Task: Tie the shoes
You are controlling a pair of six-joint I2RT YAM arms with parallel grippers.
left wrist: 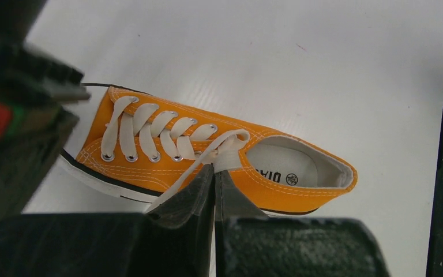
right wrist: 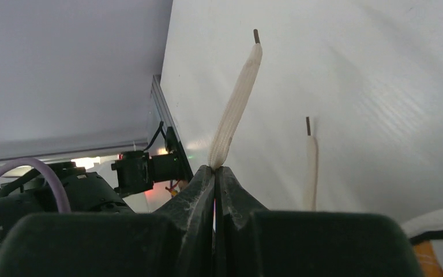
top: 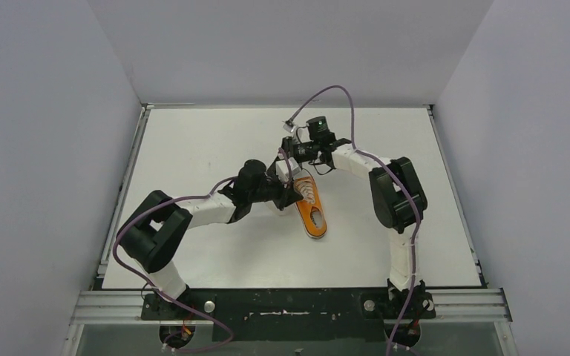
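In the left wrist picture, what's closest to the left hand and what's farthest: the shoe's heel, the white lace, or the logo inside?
1. The white lace: pinched in the left hand.
2. The logo: inside the shoe, just right of the hand.
3. The heel: far right end.

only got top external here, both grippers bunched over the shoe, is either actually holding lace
Observer: Yes, the right gripper is shut on a lace end, whose tip pokes out past it.
Operator: and the left
Observer: The left gripper is shut on a lace strand close against the sneaker.
Operator: other lace end
Observer: A second lace end shows beside the held one, nothing gripping its tip.
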